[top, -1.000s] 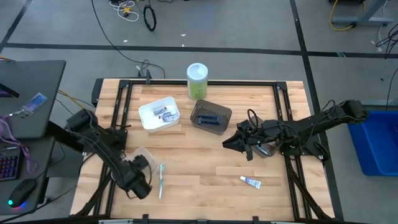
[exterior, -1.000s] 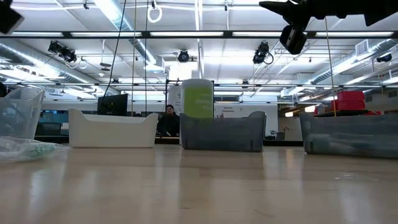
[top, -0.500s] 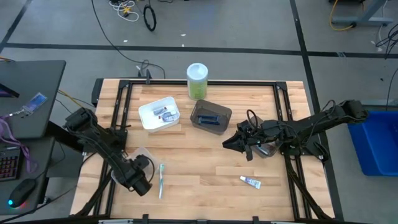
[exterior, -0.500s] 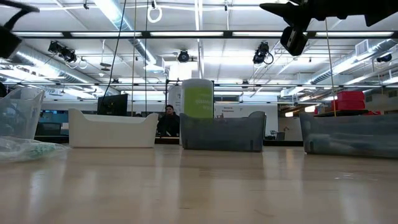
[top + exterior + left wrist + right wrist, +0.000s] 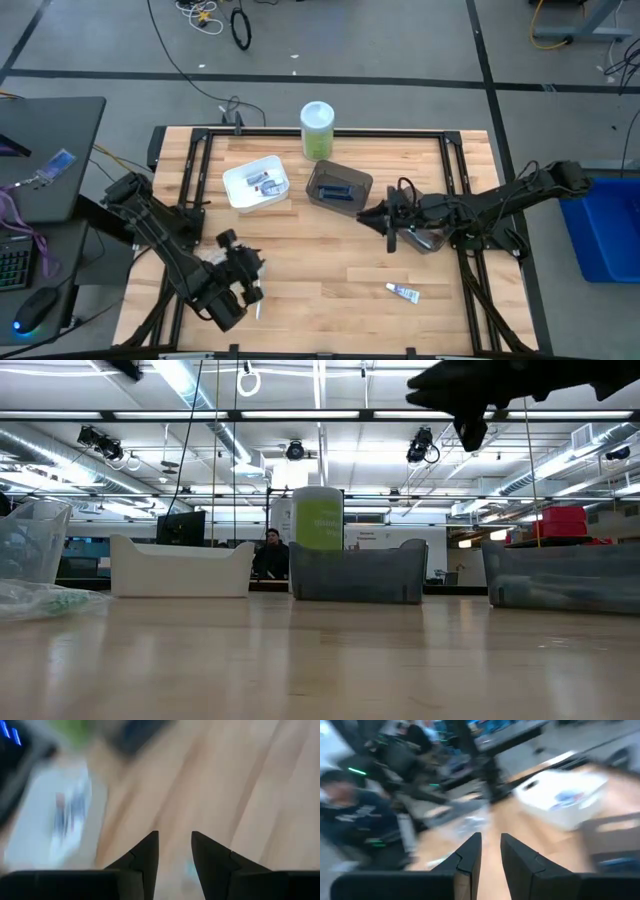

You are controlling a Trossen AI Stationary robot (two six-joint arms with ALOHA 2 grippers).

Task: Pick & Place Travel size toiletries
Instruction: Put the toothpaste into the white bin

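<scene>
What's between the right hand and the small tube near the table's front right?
Only bare wood tabletop. In the high view, nothing lies between the right hand and the small tube.

Even, bright light falls from ceiling strip lamps [image 5: 190,380], which glare white in the low view. The table [image 5: 330,265] carries only soft, faint shadows. Both wrist views are heavily smeared by motion blur, though each arm's own fingers [image 5: 145,857] stay sharp. The low view's foreground wood is out of focus.
</scene>
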